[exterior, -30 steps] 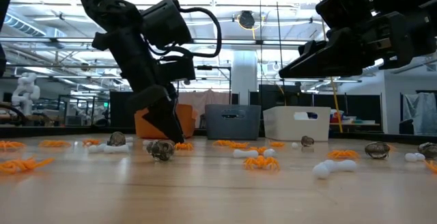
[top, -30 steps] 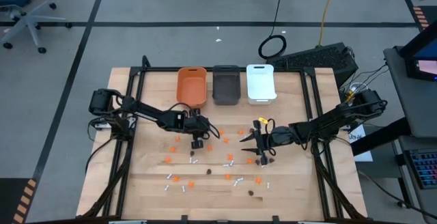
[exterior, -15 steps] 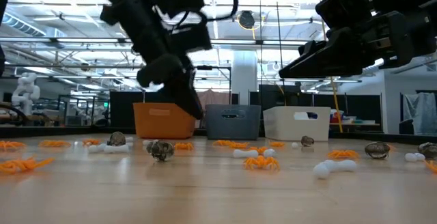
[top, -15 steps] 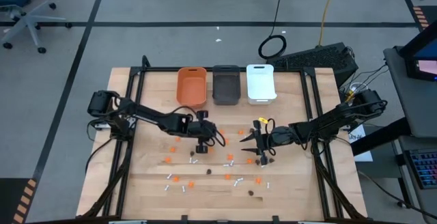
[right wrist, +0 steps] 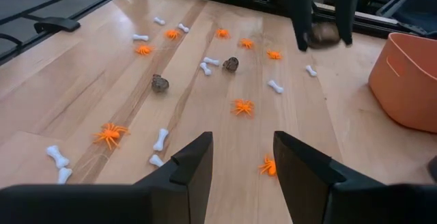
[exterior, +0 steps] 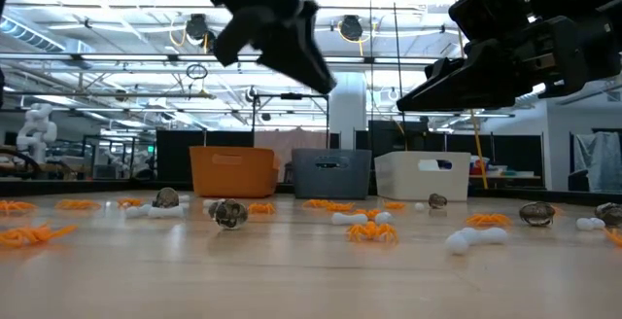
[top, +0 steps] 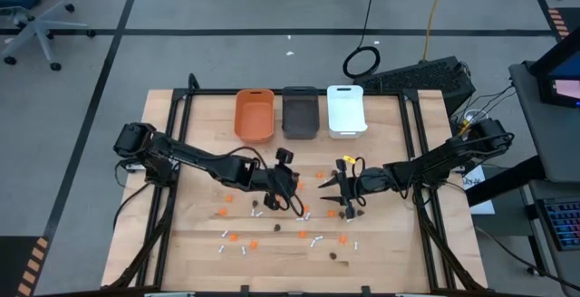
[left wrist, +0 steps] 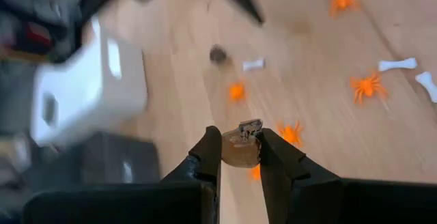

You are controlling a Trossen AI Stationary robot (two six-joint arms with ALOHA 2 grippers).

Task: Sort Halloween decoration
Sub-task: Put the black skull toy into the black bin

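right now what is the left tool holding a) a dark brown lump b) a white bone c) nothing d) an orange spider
a: the left wrist view shows the left tool shut on a dark brown lump, lifted above the table.

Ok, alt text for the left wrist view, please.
The left gripper is shut on a dark brown lump, held above the wooden table. Orange spiders and white bones lie scattered below; a blurred white bin stands to one side.
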